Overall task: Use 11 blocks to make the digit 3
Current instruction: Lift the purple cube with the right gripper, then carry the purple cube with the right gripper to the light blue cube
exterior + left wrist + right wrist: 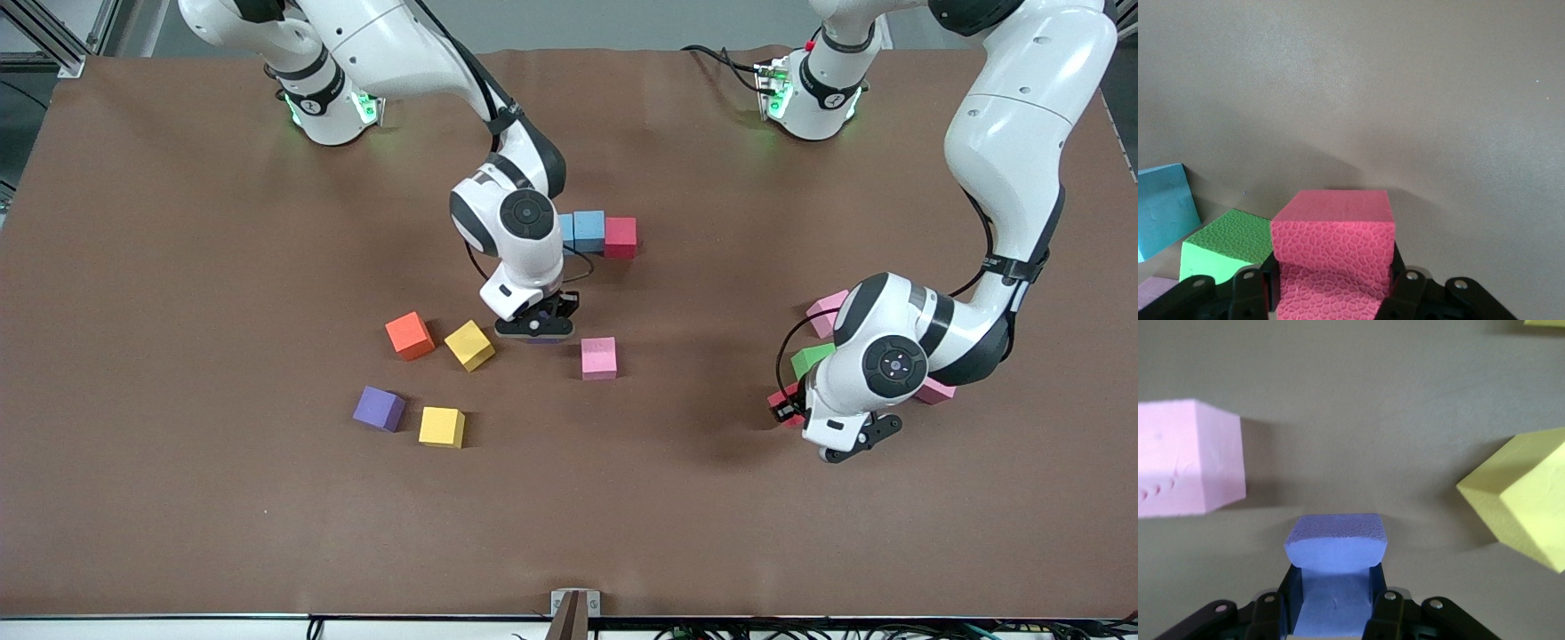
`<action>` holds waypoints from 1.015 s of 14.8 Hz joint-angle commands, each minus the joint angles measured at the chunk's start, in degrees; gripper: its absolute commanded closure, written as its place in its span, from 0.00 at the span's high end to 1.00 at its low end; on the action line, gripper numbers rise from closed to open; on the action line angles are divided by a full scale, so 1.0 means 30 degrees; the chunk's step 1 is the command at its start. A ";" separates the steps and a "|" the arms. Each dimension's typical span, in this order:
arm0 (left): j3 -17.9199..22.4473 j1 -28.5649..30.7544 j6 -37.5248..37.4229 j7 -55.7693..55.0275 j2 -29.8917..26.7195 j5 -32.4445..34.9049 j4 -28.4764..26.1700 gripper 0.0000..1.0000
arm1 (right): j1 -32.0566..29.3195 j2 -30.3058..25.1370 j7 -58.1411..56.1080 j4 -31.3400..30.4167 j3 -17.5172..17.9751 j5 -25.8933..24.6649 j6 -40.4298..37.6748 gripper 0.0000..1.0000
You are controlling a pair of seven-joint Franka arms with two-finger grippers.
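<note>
On the brown table (178, 267), from the right arm's end toward the left arm's: a purple block (380, 408) and a yellow block (442, 427) lie nearest the front camera, just apart; farther from the camera sit an orange block (410, 335) and a second yellow block (469, 345), tilted, close together. Right gripper (536, 329), low over the table between that tilted yellow block and a pink block (598, 357), jaws pinching a second purple block (1335, 550), its foam squeezed inward between the fingers (1271, 613). Farther from the camera, a row of touching cubes: two light blue blocks (588, 230), one partly hidden by the right arm, then a red block (621, 236). Toward the left arm's end, a cluster partly covered by the left arm: a second pink block (826, 312), a green block (811, 358), a pinkish-red block (933, 391). Left gripper (791, 407), low at that cluster, jaws clamped on a red-pink block (1333, 250); beside it the wrist view shows the green block (1225, 245) and a light blue face (1163, 207).
</note>
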 commanded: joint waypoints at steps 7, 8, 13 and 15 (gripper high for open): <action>0.0052 -0.0100 -0.0272 -0.0079 -0.0027 -0.0320 0.0141 0.38 | 0.1052 -0.2273 0.0312 -0.3007 0.0273 0.0059 0.0296 0.01; 0.0052 -0.0100 -0.0272 -0.0079 -0.0027 -0.0320 0.0141 0.38 | 0.1082 -0.2360 0.0341 -0.3094 0.0273 0.0059 0.0296 0.01; 0.0052 -0.0100 -0.0301 -0.0109 -0.0027 -0.0320 0.0141 0.38 | 0.1491 -0.2624 0.0751 -0.3300 0.0273 0.0059 0.0326 0.01; 0.0052 -0.0100 -0.0301 -0.0109 -0.0027 -0.0320 0.0141 0.38 | 0.1551 -0.2975 0.0752 -0.3970 0.0273 0.0059 0.0965 0.01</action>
